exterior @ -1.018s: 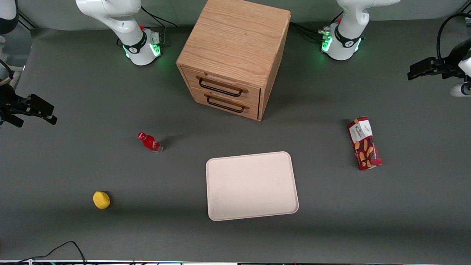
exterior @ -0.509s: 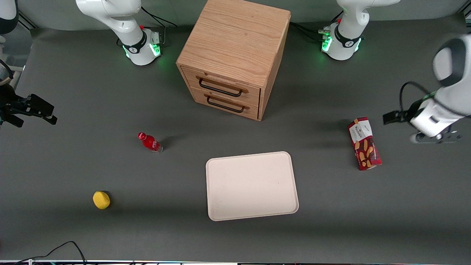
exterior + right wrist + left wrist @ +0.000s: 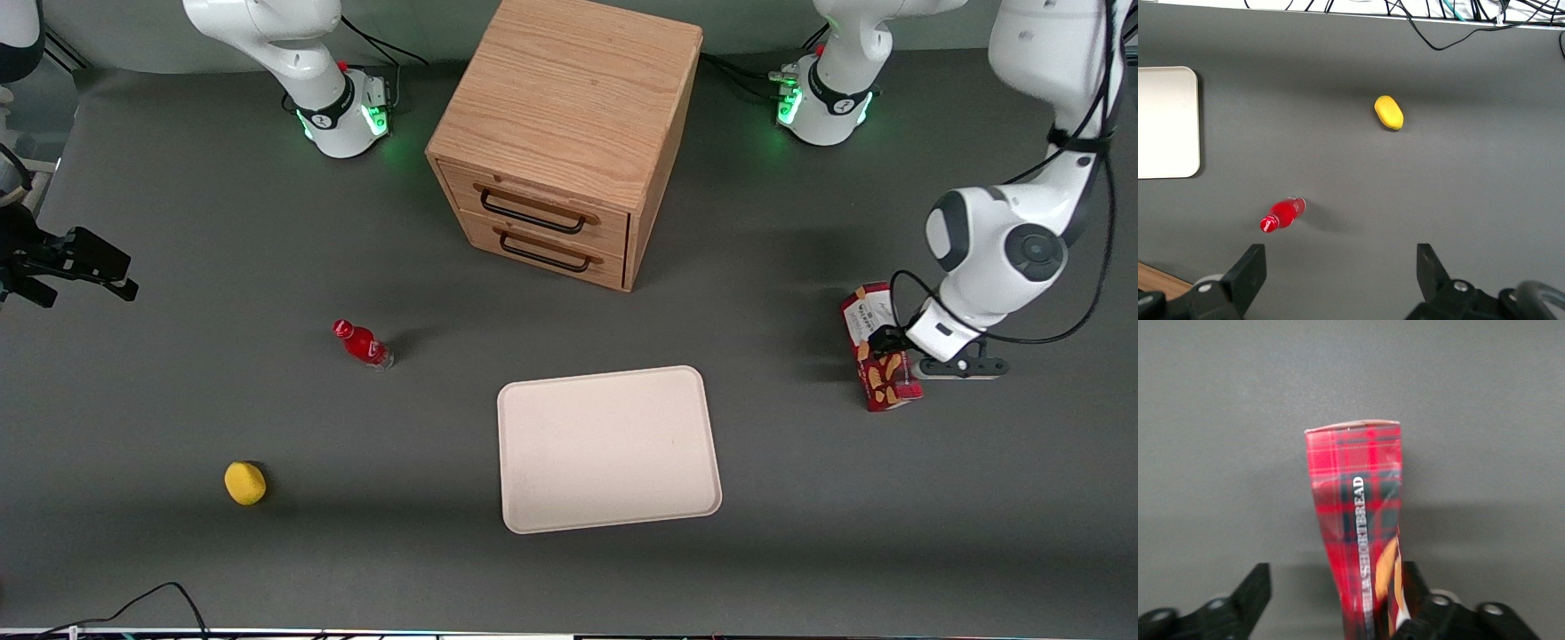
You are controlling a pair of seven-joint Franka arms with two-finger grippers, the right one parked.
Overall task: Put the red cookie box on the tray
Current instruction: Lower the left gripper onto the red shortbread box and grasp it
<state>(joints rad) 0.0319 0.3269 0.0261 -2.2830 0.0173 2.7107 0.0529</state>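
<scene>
The left arm's tool (image 3: 889, 342) is hanging low over the middle of the red cookie box (image 3: 879, 348), which is lying on the dark worktop (image 3: 267, 551) toward the working arm's end. In the wrist view the tool's two black fingers (image 3: 1251, 593) are standing spread, one on each side of the box's narrow plaid face (image 3: 1358, 520). One is set clear of the carton and the other looks nearly against it, so the tool is open and gripping nothing. The tray (image 3: 609, 449) is lying well apart from the tool, toward the middle of the worktop and a little nearer the front camera, with nothing on it.

Several things could go wrong from here. The box seems off-centre between the fingers, so the nearer finger may push it sideways as they come together, turning it before the grip is firm. The carton is long and light, so a pinch away from its middle could let one end droop or swing during the carry. Squeezing a thin cardboard wall too hard could also dent it.

By count, there is one cookie box, one tray, one wooden cabinet (image 3: 569, 124) with two drawers, one small red bottle (image 3: 362, 344), and one yellow lemon-like thing (image 3: 244, 483). The bottle and the yellow thing are lying far from the tool, toward the parked arm's end.
</scene>
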